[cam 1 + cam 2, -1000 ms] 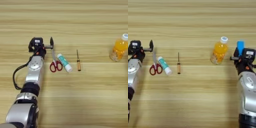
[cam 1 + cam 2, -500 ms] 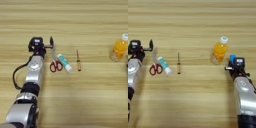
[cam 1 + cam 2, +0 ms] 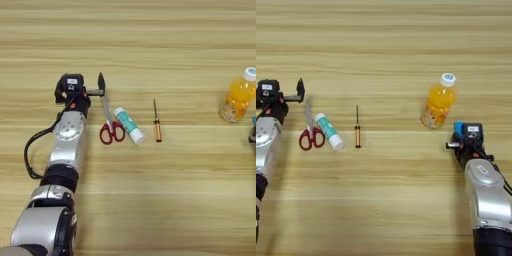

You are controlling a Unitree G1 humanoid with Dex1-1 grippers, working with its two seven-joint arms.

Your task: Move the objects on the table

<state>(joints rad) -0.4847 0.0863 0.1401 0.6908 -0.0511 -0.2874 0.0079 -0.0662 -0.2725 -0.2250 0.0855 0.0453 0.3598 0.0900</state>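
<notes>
On the table (image 3: pixel 381 45), the orange-juice bottle (image 3: pixel 438 102) stands upright at the right. Just in front of it and a little to its right, my right gripper (image 3: pixel 462 139) is shut on the flat blue block (image 3: pixel 458 128), whose end shows above the fingers. My left gripper (image 3: pixel 80 86) rests open at the left, its right finger (image 3: pixel 101 83) standing just above the scissors' blades. The red-handled scissors (image 3: pixel 111 129), the white-and-teal glue stick (image 3: pixel 128 125) and the amber-handled screwdriver (image 3: pixel 156 123) lie side by side to its right.
My left arm (image 3: pixel 62 160) lies along the table from the near left corner, with a black cable looping at its left side. Bare wood runs across the far half of the table and between the screwdriver and the bottle.
My right gripper has drawn back toward me and to the left with the blue block, from beside the bottle to just in front of it. The left arm has not moved.
</notes>
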